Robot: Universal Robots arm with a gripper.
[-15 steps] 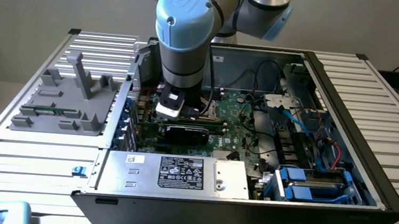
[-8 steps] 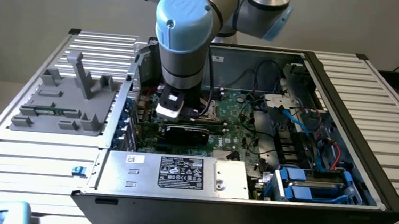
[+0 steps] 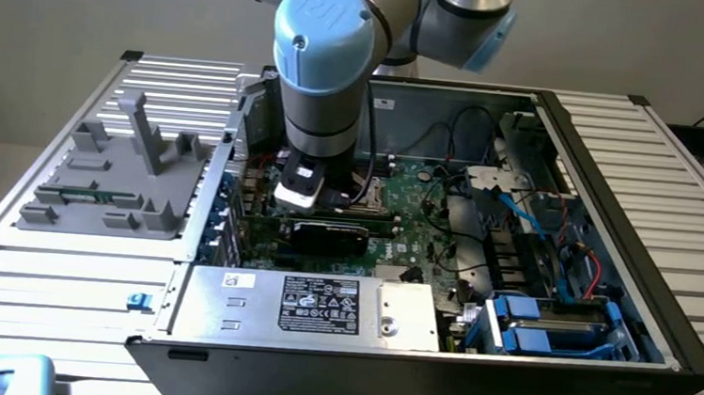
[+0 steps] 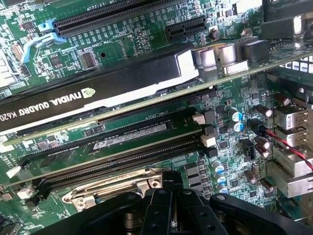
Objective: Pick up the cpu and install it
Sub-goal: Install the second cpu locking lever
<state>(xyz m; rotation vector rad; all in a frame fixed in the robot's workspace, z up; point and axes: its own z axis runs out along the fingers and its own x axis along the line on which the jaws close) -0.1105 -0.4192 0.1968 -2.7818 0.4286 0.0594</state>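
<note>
My gripper (image 4: 165, 198) hangs low over the motherboard (image 4: 230, 93) inside the open computer case (image 3: 605, 180). Its black fingers (image 4: 155, 210) are pressed together with nothing visible between them. Just beyond the fingertips lies the socket's shiny metal frame (image 4: 115, 188), partly covered by the gripper. The cpu is hidden or out of view. In the exterior view the arm's wrist (image 3: 316, 138) reaches down into the case towards that view's left, over the board's middle (image 3: 412, 231).
A black NVIDIA graphics card (image 4: 98, 90) and long memory slots (image 4: 122, 154) lie close beside the socket. Cables (image 3: 538, 231) and blue drive bays (image 3: 556, 327) fill the case towards the exterior view's right. A grey fixture (image 3: 115, 179) holding a green stick (image 3: 81, 197) stands outside the case.
</note>
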